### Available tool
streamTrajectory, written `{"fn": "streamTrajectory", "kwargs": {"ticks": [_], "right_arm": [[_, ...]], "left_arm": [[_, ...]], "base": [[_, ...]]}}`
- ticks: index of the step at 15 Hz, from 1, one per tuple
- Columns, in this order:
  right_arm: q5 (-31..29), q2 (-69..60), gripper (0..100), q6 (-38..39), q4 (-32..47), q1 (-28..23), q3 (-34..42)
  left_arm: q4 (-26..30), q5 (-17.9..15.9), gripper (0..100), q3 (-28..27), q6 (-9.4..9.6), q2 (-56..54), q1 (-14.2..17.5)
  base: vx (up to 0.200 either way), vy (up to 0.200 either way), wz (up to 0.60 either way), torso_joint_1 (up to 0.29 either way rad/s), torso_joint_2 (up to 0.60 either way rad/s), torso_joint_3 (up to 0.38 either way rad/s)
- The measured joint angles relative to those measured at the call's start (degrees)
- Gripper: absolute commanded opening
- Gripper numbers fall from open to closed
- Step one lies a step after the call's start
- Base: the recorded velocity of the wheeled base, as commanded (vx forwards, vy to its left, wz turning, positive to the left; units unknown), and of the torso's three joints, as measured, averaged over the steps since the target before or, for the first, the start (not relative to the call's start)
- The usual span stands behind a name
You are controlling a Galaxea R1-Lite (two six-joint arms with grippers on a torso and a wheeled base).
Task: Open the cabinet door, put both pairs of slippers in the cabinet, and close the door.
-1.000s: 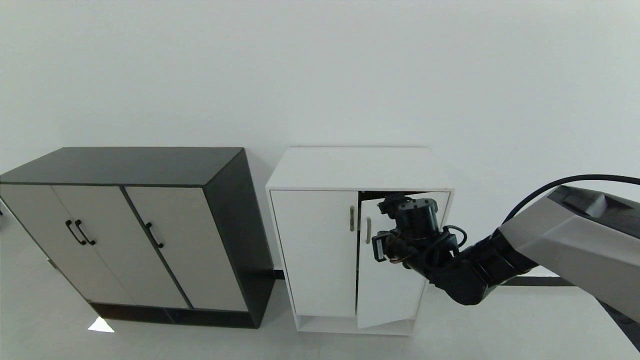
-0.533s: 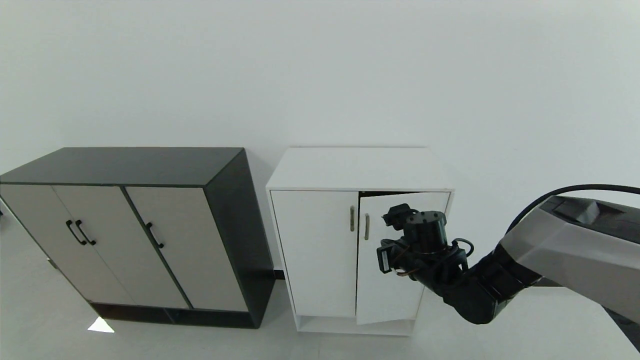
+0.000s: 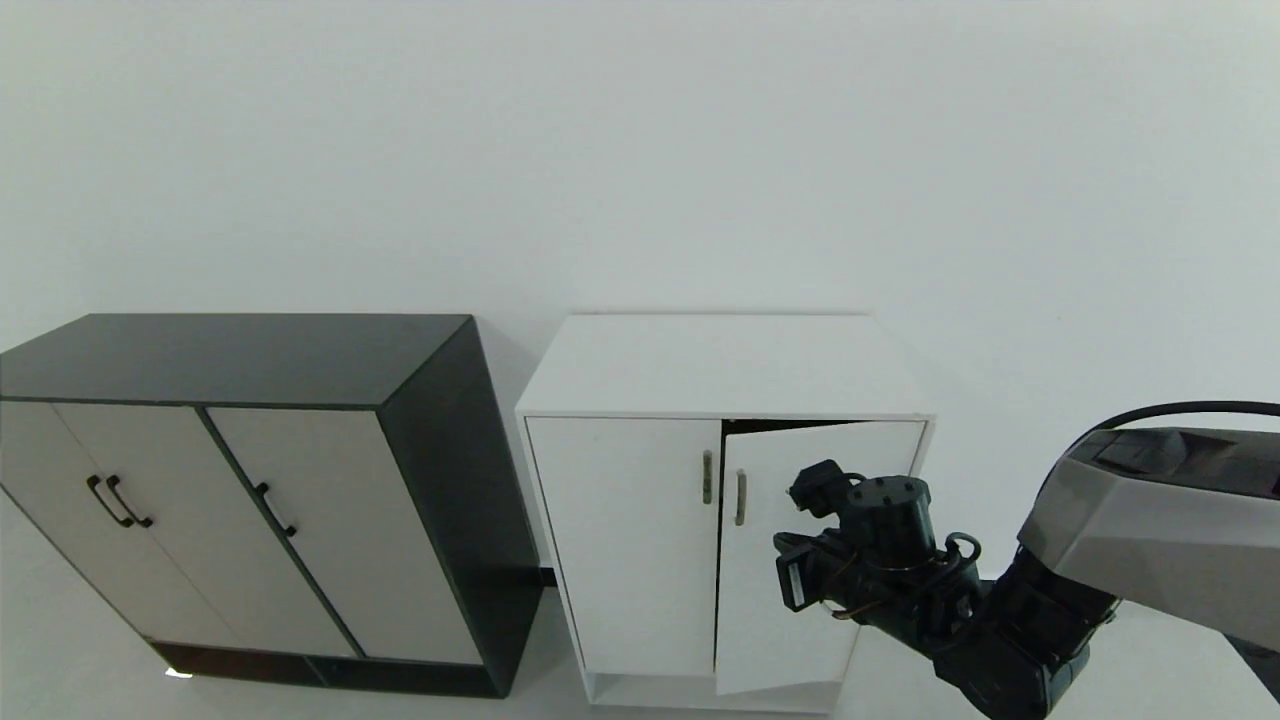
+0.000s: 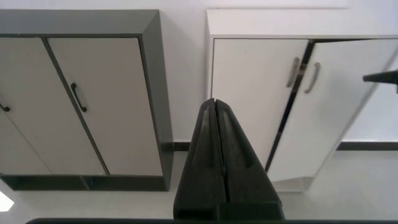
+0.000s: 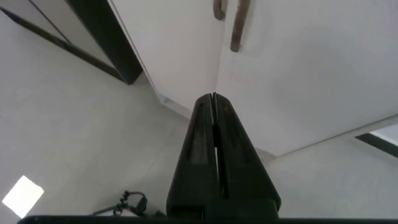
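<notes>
Head view, white cabinet [image 3: 715, 365]: stands on the floor [image 3: 1000, 690] against the wall, just beside the black cabinet [image 3: 250, 360] on its left.
Head view, right door [image 3: 780, 620]: ajar, with its handle edge swung a little forward and a dark gap along its top.
Head view, left door [image 3: 620, 540]: shut flat.
Head view, handles: the left handle [image 3: 707, 477] and the right handle [image 3: 740, 497] are slim upright bars on either side of the middle seam.
Head view, right arm [image 3: 900, 570]: low in front of the ajar door, apart from its handle.
Left wrist view, left hand [image 4: 215, 101]: fingers pressed together and holding nothing, well back from both cabinets.
Left wrist view, right hand [image 4: 385, 78]: its dark tip is near the ajar door's face; I cannot tell whether they touch.
Right wrist view, right hand [image 5: 214, 96]: fingers narrow, closed on each other and empty, above the floor before the white cabinet's foot, below the two handles.
</notes>
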Motion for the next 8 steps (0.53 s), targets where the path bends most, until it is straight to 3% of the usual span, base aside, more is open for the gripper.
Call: {"fn": "streamTrajectory", "kwargs": {"ticks": [2,8], "right_arm": [[-0.09,-0.09,0,0.00,-0.05,-0.18,0.87],[0.41,0.07,0,0.07,-0.18,-0.50,1.69]], "left_arm": [[-0.02,-0.02,0,0.00,0.00,0.00,0.07],[-0.02,0.02,0,0.02,0.02,0.00,0.05]], "base": [[0.200,0.000,0.00,0.005,0.00,0.002],[0.000,0.000,0.00,0.000,0.00,0.000]]}}
